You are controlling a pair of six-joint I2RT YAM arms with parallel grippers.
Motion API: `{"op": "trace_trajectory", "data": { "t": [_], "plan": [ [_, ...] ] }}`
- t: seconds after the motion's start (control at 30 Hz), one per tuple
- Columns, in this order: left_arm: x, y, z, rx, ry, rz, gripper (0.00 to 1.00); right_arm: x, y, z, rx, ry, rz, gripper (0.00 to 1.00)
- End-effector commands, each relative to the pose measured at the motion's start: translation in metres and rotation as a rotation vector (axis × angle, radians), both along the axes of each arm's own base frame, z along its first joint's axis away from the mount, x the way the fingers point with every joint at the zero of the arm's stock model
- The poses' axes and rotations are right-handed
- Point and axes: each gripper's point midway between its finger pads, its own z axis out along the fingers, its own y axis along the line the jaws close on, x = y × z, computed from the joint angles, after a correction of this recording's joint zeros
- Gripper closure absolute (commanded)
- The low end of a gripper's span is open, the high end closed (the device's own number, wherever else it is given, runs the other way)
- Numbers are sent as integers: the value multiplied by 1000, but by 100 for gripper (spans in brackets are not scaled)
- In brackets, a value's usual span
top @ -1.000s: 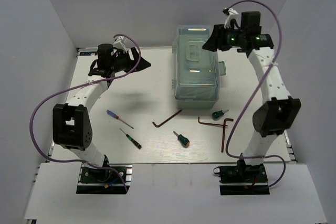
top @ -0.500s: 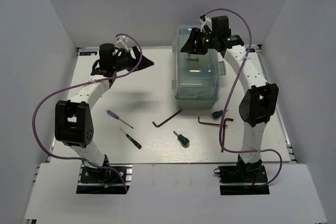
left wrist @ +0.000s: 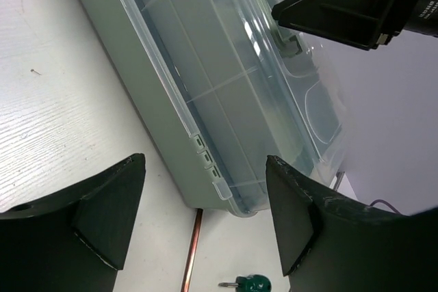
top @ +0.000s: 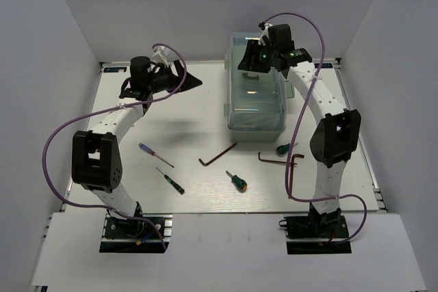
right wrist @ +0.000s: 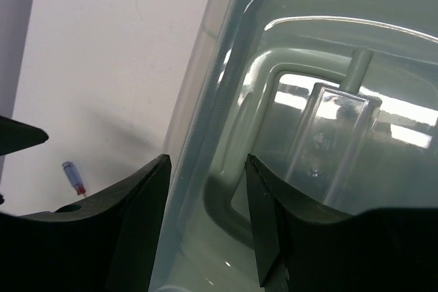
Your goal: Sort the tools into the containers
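Toolbox [top: 256, 124] sits far-centre, clear lid [top: 254, 94] shut; tools lie loose nearer, e.g. hex key [top: 217, 154]. Right gripper [right wrist: 207, 169] over lid's far end, jaws spread, nothing pinched. Left gripper [left wrist: 205, 162] spread, empty, left of box. Lid prob. light, slick, flexy plastic: grab at rim, not smooth top.

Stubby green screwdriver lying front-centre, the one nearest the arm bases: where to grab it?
Take the screwdriver by its fat green handle, not the thin shaft. It lies flat on the table, so come straight down, jaws across the handle, square to the shaft's line. Nothing touches it, so both sides look free.
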Motion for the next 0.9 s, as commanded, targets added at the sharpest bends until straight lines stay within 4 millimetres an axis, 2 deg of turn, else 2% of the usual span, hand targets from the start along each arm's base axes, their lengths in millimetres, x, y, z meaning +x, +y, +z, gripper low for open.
{"op": "trace_trajectory", "data": {
  "t": [0.0,0.23,0.37,0.43,0.47,0.5,0.53,0.57,0.6,0.67,0.7,0.77,0.8,0.83,0.87],
  "plan": [
    [-2,-5,39,-23,-101,-25,19,-1,-11,12,-71,-58,-64,46],
    [0,-5,62,-44,-150,-23,18,-8,-17,-5,-108,-9,-94,46],
    [10,-8,87,-86,-214,-19,18,-17,0,-17,-13,77,-41,48],
    [16,-11,107,-116,-251,-28,18,-25,14,-14,65,110,30,49],
    [20,-18,101,-123,-229,-46,18,-26,20,-9,103,109,47,49],
    [23,-20,106,-140,-230,-57,18,-30,25,-5,144,120,87,50],
    [26,-25,119,-155,-261,-68,18,-30,31,4,185,110,113,50],
    [36,-27,111,-159,-238,-66,18,-32,34,11,219,110,140,50],
    [40,-29,120,-163,-261,-78,18,-31,35,15,236,110,146,52],
    [44,-43,120,-183,-249,-100,18,-29,34,32,282,85,162,54],
    [54,-45,115,-183,-244,-100,18,-28,35,32,290,84,167,54],
    [57,-60,112,-205,-228,-125,18,-27,33,42,321,69,190,55],
    [61,-62,114,-212,-234,-125,18,-26,34,44,331,64,192,55],
    [65,-70,102,-217,-202,-135,18,-29,33,48,344,61,207,55],
    [65,-77,101,-226,-197,-147,18,-29,33,52,354,56,216,55]
  ]
}}
